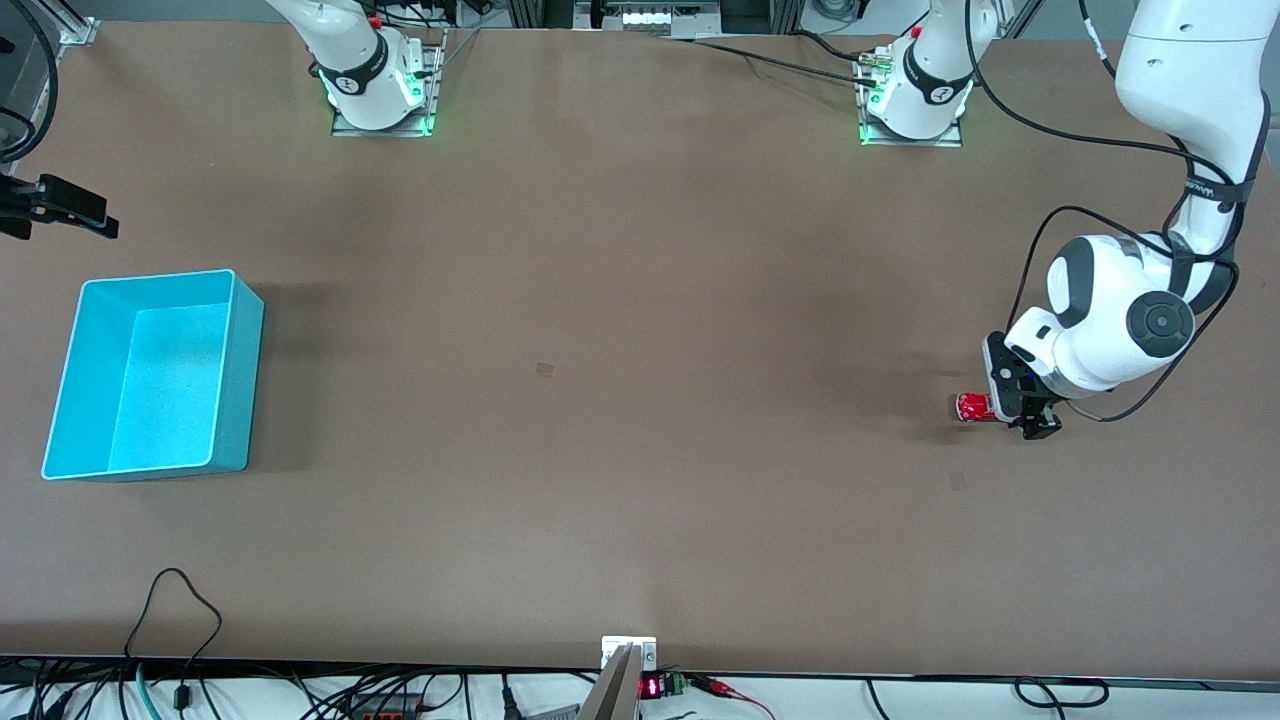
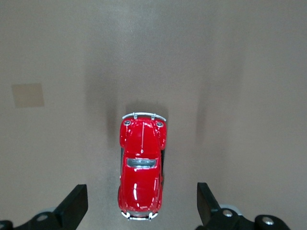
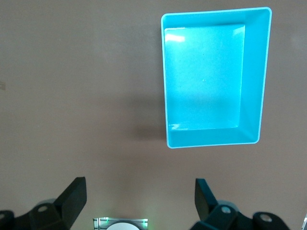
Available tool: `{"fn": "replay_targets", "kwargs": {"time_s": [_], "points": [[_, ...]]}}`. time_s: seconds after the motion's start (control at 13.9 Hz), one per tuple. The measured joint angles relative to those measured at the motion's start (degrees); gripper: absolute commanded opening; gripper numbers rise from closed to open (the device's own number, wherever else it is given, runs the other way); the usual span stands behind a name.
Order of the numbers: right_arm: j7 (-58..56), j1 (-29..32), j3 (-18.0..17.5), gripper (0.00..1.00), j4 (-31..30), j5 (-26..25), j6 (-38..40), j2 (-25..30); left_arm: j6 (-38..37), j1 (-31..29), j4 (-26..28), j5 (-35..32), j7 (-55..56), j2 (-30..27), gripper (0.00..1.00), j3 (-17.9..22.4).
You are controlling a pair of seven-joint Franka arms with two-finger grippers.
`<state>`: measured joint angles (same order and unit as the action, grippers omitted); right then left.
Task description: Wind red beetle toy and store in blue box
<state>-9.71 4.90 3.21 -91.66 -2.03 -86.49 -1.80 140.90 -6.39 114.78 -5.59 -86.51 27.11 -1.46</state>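
The red beetle toy stands on its wheels on the brown table at the left arm's end. In the left wrist view the toy lies lengthwise between the fingers. My left gripper is low over the toy's rear, open, its fingers well clear of the toy's sides. The blue box stands empty at the right arm's end of the table. My right gripper is open and empty, high over the table between its base and the blue box. Its fingers show in the front view.
My right gripper juts in at the right arm's end of the table. Small tape squares mark the tabletop. Cables run along the edge nearest the front camera. The right arm's base shows under its gripper.
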Motion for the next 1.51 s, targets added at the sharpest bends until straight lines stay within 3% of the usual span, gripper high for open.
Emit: {"fn": "replay_targets", "kwargs": {"time_s": [0.22,0.29,0.5,0.65,0.93,1.51], "points": [[0.00,0.00,0.00,1.00,0.00,0.00,-0.02,0.00,3.29,-0.04,0.55,0.00,-0.66,1.12,0.99,0.00],[0.00,-0.01,0.00,1.00,0.00,0.00,-0.02,0.00,3.82,-0.06,0.58,0.00,-0.69,1.62,0.94,0.00],[0.07,-0.02,0.00,1.00,0.00,0.03,-0.03,0.00,4.85,-0.08,0.59,0.00,-0.78,2.64,0.50,0.00],[0.30,-0.03,-0.03,1.00,0.00,0.04,-0.03,-0.01,5.06,-0.08,0.59,0.00,-0.82,2.91,0.27,0.00],[0.39,-0.03,-0.05,1.00,0.00,0.60,-0.03,-0.09,5.06,-0.08,0.59,0.00,-0.86,2.87,0.19,0.00],[0.42,-0.03,-0.05,1.00,0.00,1.03,-0.03,-0.21,5.06,-0.26,0.59,0.00,-0.88,2.88,0.17,0.00]]}}
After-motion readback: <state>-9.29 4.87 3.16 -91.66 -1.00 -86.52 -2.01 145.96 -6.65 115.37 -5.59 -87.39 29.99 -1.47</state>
